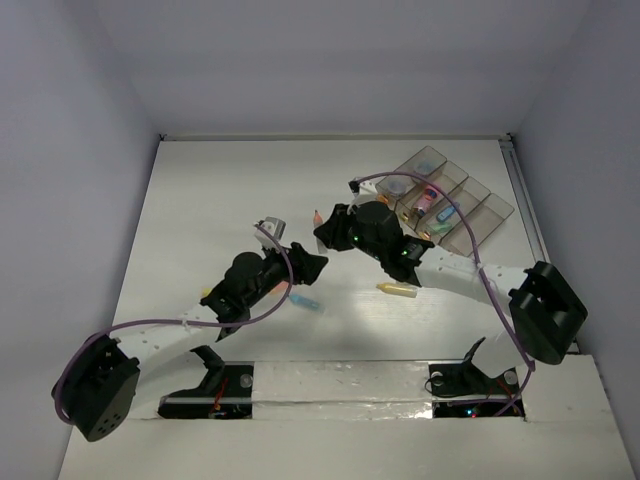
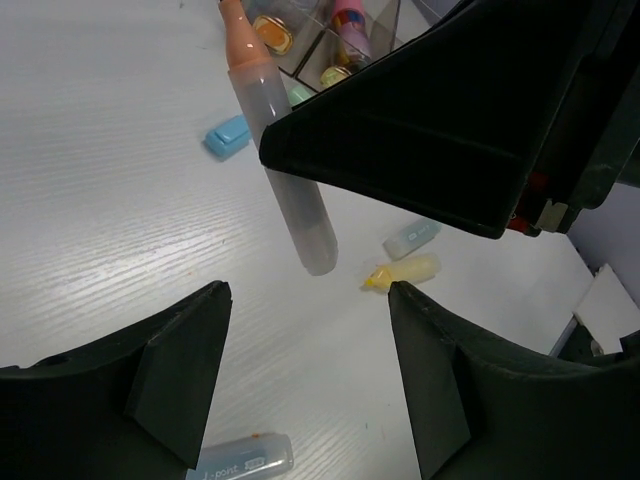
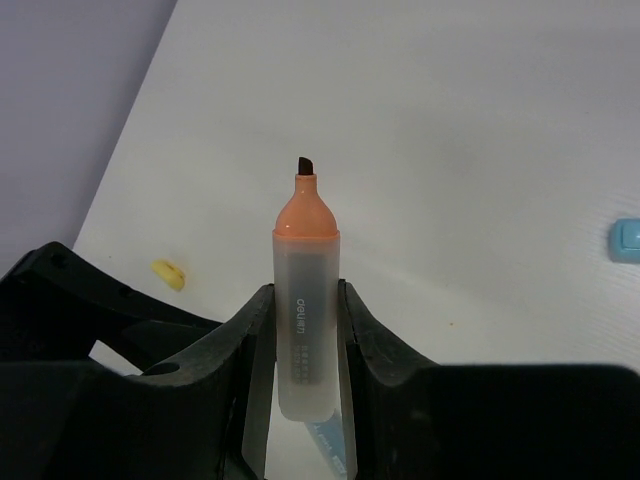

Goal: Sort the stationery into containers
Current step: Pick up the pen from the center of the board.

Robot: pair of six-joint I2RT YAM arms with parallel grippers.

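Orange marker, cap off and dark tip bare, is clamped by its frosted barrel in the right gripper. It looks lifted off the white table, around mid-table and left of the smoky tray. Left gripper sits just beside it, jaws apart with nothing between them; the marker's butt end hangs in front of its fingers. Step in hand, as I read it: one marker picked and in transit, possibly about to be passed or re-gripped between arms. Next move calls for a hand-over: the left gripper closes on the marker and the right gripper lets go. Loose on the table: yellow marker, blue marker below the left gripper, blue cap, small yellow piece. Tabletop matte, with a faint wood grain. Plain pale walls enclose it on three sides.
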